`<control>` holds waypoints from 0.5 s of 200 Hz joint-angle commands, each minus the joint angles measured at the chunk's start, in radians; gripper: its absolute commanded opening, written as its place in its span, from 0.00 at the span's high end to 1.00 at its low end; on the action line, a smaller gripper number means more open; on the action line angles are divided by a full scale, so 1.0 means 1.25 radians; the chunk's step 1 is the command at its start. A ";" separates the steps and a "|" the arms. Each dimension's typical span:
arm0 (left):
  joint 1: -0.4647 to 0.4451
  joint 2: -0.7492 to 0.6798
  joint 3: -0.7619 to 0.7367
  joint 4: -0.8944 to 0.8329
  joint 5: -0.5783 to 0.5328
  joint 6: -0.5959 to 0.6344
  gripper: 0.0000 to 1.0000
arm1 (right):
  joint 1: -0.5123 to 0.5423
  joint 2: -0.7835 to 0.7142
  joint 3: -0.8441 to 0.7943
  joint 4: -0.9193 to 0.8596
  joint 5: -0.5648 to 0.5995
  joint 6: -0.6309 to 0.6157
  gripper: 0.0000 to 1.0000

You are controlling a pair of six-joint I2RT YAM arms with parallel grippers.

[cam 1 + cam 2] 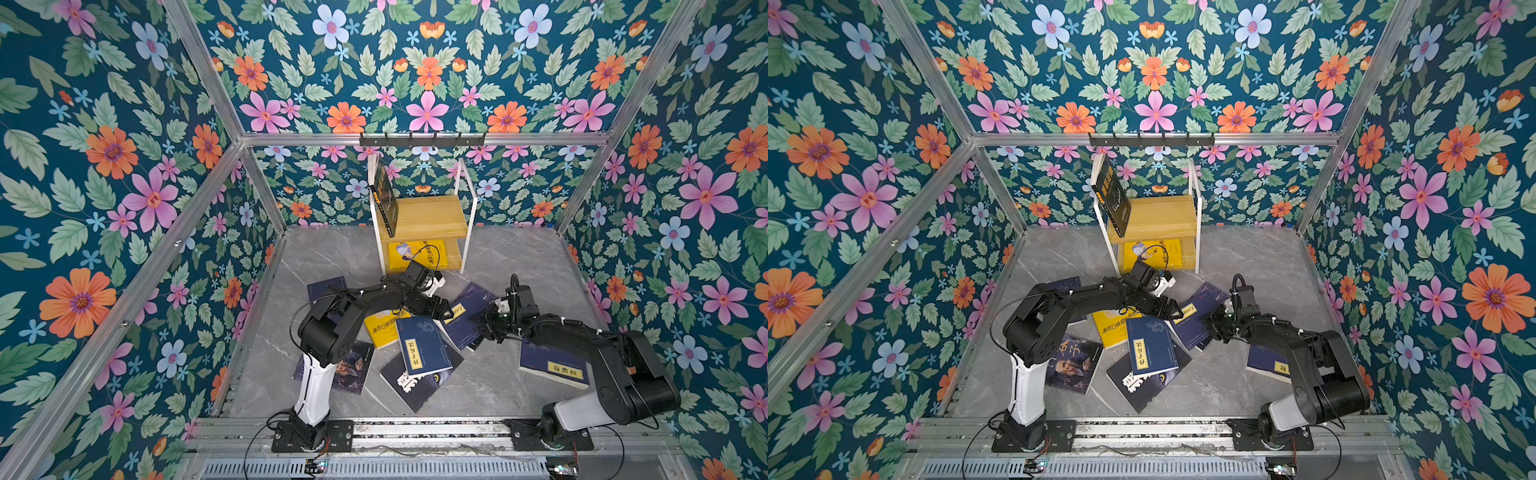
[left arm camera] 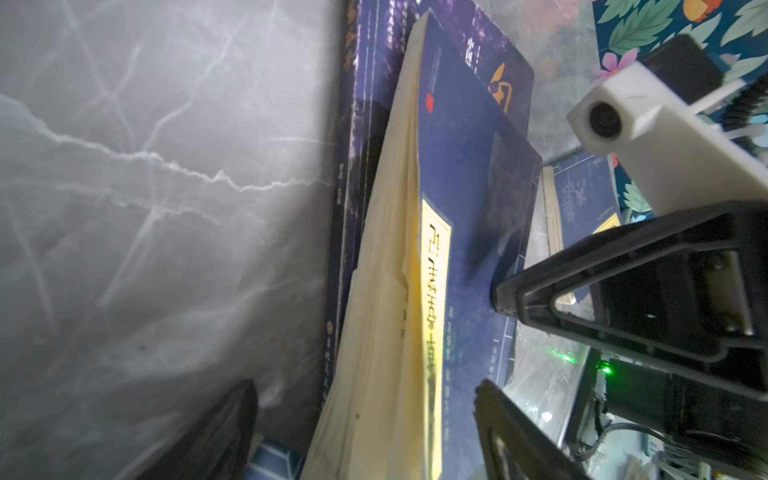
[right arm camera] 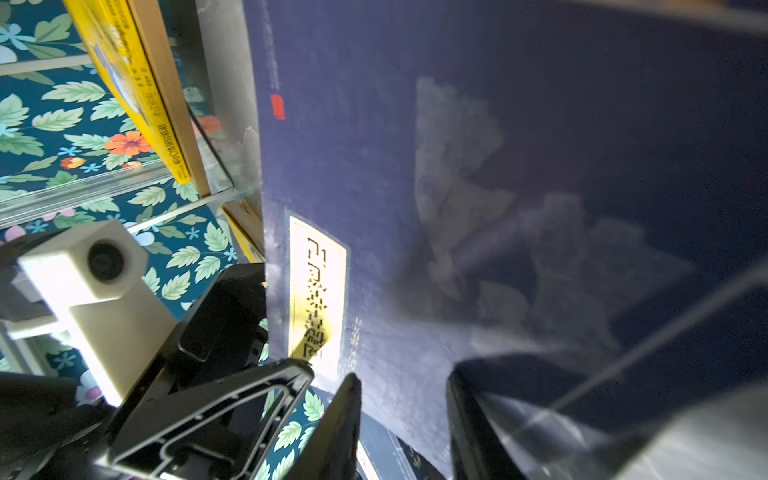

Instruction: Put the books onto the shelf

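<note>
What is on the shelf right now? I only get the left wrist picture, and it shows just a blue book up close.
Observer: A black book stands on the top board of the shelf, leaning against its left frame.
Operator: Anything underneath?
Observer: Yes, a yellow book lies flat on the lower board.
Operator: Are other books waiting?
Observer: Several; a dark portrait-cover book lies flat at front left in a top view.

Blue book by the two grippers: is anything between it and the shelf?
Yes. The left arm's wrist hangs between the blue book and the shelf, right before its lower tier, where a yellow book lies.
</note>
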 commanded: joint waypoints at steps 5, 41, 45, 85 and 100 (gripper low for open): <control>-0.001 -0.002 0.000 -0.027 0.051 -0.004 0.28 | 0.000 0.015 -0.013 -0.047 0.050 0.018 0.64; 0.006 -0.040 -0.013 -0.031 0.064 0.006 0.43 | 0.001 0.015 -0.008 -0.064 0.056 0.008 0.64; 0.007 -0.043 -0.016 -0.027 0.068 0.006 0.46 | 0.001 0.016 -0.007 -0.067 0.057 0.007 0.64; 0.011 -0.052 -0.005 -0.026 0.109 0.003 0.71 | 0.000 0.020 -0.006 -0.063 0.049 0.003 0.64; 0.013 -0.053 -0.005 -0.026 0.105 0.000 0.77 | 0.001 0.019 -0.008 -0.063 0.047 0.002 0.64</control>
